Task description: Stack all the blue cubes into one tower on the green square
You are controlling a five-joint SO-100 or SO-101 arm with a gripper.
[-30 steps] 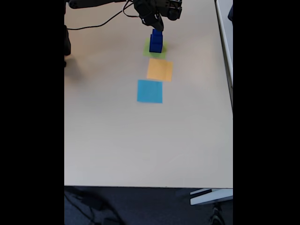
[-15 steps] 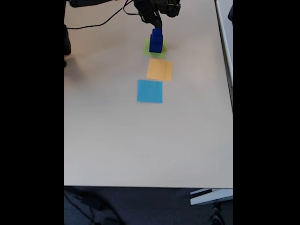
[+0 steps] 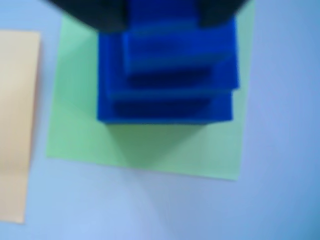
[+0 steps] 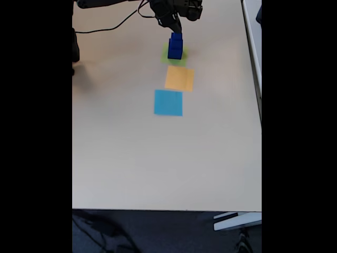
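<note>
In the wrist view the blue cubes (image 3: 167, 75) stand as a stepped tower on the green square (image 3: 150, 145), set toward its upper part, with bare green in front and to the left. The orange square (image 3: 17, 120) lies just left of the green one, a thin strip of bench (image 3: 280, 150) between them. Dark pincer parts cross the top edge on either side of the tower's top, closed on it.

In the fixed view the tower (image 4: 175, 46) sits on the green square (image 4: 169, 60) near the bench's (image 4: 158, 158) far edge. The pincer (image 4: 176, 23) grips the top cube. The orange square (image 4: 179, 78) and light-blue square (image 4: 168, 103) follow toward the camera; beyond them the bench lies open to its near and side edges.
</note>
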